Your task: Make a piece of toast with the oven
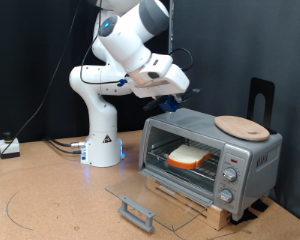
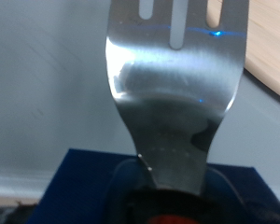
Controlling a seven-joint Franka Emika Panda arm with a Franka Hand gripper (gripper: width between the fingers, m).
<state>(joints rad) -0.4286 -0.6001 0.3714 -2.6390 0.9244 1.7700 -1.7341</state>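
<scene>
The end effector (image 1: pixel 172 98) above the oven (image 1: pixel 210 155) carries a metal spatula (image 2: pixel 177 84).

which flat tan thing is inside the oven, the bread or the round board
The piece of toast: it lies on the rack inside the oven, whose door hangs open. The round wooden board rests on the oven's top instead.

oven (image 1: pixel 212 157) mouth open, door (image 1: pixel 150 197) flat in front, board (image 1: pixel 241 126) on top
</scene>
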